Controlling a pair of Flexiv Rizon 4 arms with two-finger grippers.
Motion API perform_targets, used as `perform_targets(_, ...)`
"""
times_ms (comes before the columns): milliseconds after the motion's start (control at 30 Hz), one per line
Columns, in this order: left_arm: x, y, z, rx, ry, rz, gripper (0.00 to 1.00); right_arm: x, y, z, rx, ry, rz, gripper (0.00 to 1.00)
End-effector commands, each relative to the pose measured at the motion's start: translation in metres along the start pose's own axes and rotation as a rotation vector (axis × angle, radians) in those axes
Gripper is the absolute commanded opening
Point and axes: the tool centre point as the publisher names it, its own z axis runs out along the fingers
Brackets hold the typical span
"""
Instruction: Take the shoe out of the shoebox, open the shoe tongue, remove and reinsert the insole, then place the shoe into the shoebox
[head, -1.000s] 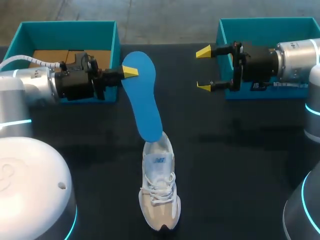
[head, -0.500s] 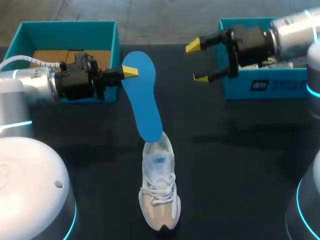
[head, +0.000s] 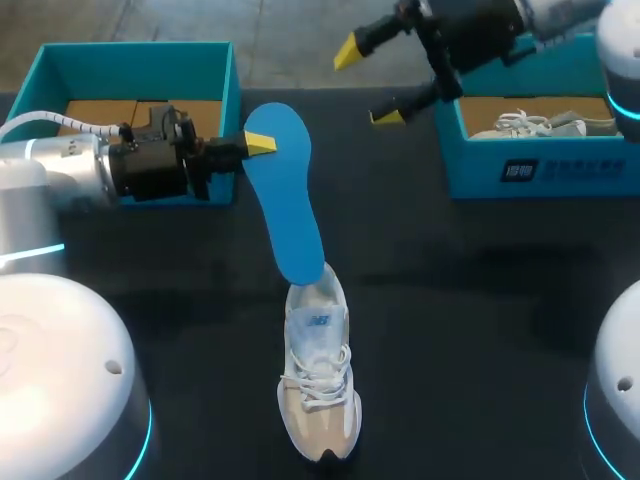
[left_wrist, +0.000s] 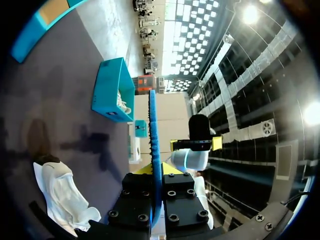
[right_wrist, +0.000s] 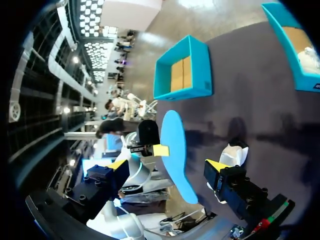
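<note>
At surface centre: shoe (head: 318, 385), white, upright on its sole, laces up.
Insole (head: 285, 195): blue; one end free in the air, other end pinched in the left pincer (head: 255, 143).
Right shoebox (head: 520, 172): teal, open; contains a second white shoe (head: 530, 125).
Left box (head: 135, 58): teal, open; brown cardboard (head: 100, 110) on its floor.
Right pincer (head: 367, 85): fingers spread, holding nothing, raised beside the right shoebox.
</note>
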Motion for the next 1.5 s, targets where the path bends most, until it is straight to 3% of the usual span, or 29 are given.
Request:
perform_targets(33,0.0,0.0,0.0,-0.002,-0.002,0.0,0.0,0.013,-0.002,0.006,-0.016,-0.264,0.005,1.0)
perform_targets(367,0.0,0.0,0.0,-0.002,-0.002,0.0,0.0,0.035,-0.014,0.012,-0.065,-0.497,-0.021,1.0)
perform_targets(767,0.0,0.0,0.0,-0.002,-0.002,0.0,0.0,0.055,-0.016,0.039,-0.061,-0.72,-0.019,1.0)
perform_targets(1500,0.0,0.0,0.0,-0.002,-0.002,0.0,0.0,0.073,-0.029,0.079,-0.047,-0.908,-0.063,1.0)
